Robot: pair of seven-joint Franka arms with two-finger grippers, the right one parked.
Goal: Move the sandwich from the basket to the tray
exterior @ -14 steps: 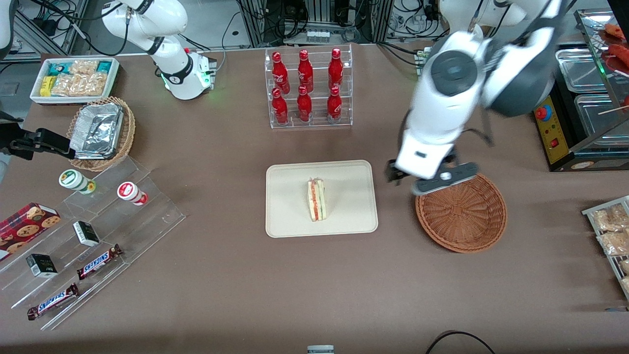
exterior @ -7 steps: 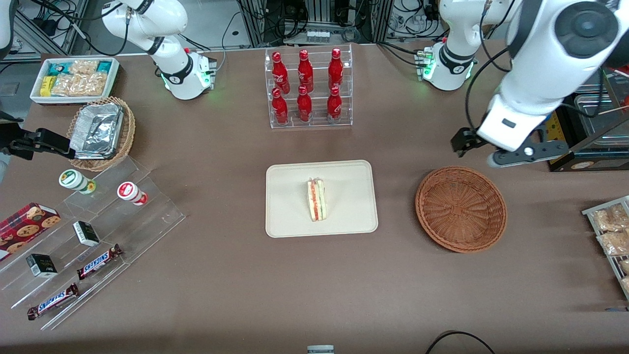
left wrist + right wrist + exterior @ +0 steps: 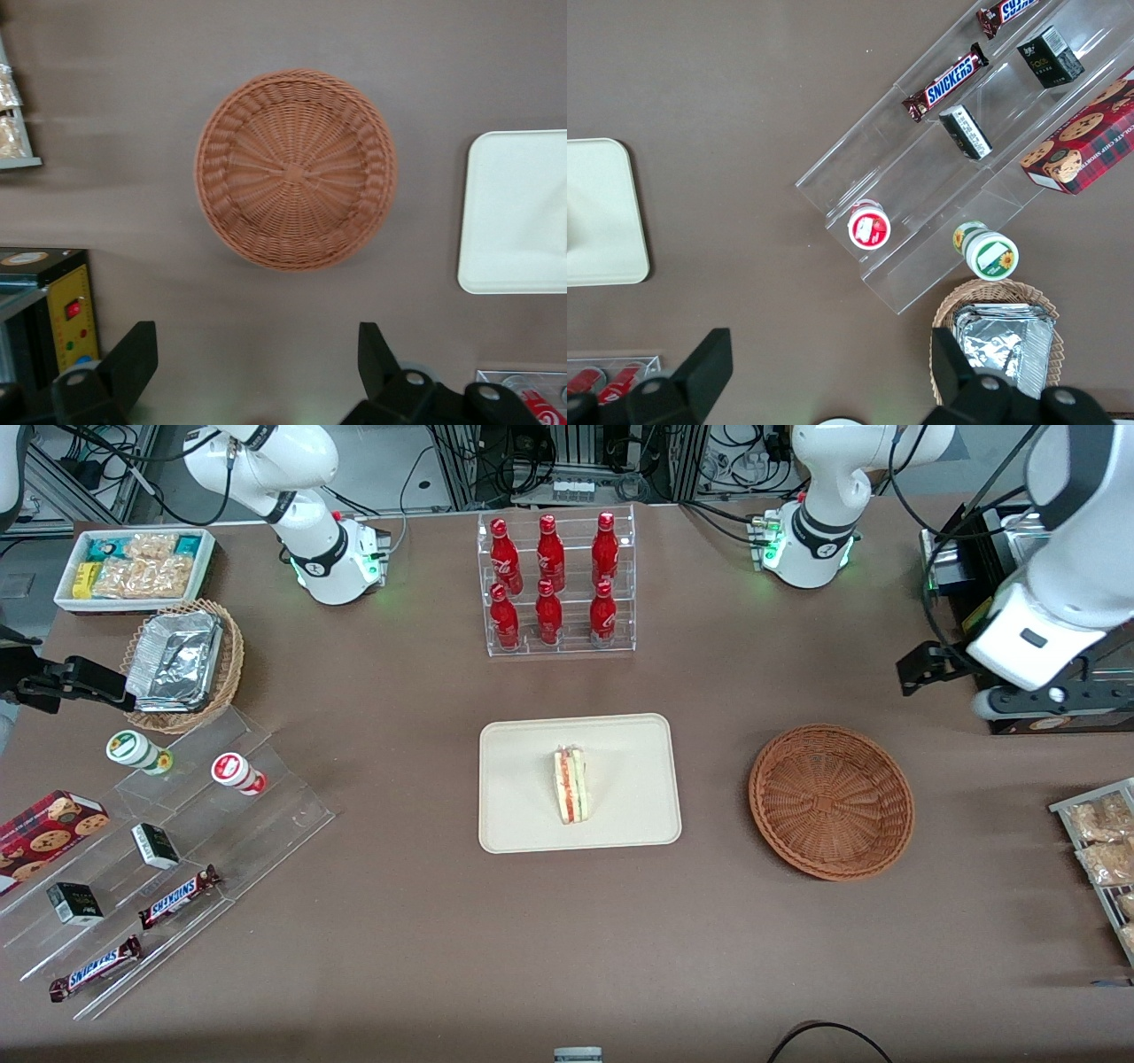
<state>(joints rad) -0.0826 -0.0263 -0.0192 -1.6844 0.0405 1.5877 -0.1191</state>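
Observation:
The sandwich (image 3: 571,784) stands on edge in the middle of the cream tray (image 3: 523,779), with its red and green filling facing up. The reddish-brown wicker basket (image 3: 831,802) holds nothing and sits beside the tray, toward the working arm's end. The left wrist view looks down on the basket (image 3: 295,168) and on one end of the tray (image 3: 518,212). My gripper (image 3: 1019,695) hangs high above the table, farther from the front camera than the basket and toward the working arm's end. In the left wrist view the gripper (image 3: 257,345) is open and holds nothing.
A clear rack of red bottles (image 3: 554,584) stands farther from the camera than the tray. A yellow control box (image 3: 71,310) and metal trays lie under my arm. A rack of snack packs (image 3: 1099,841) is at the working arm's end. Acrylic steps with snacks (image 3: 177,841) are at the parked arm's end.
My gripper has moved from over the basket's rim out toward the working arm's end of the table. The sandwich, tray and basket have not moved.

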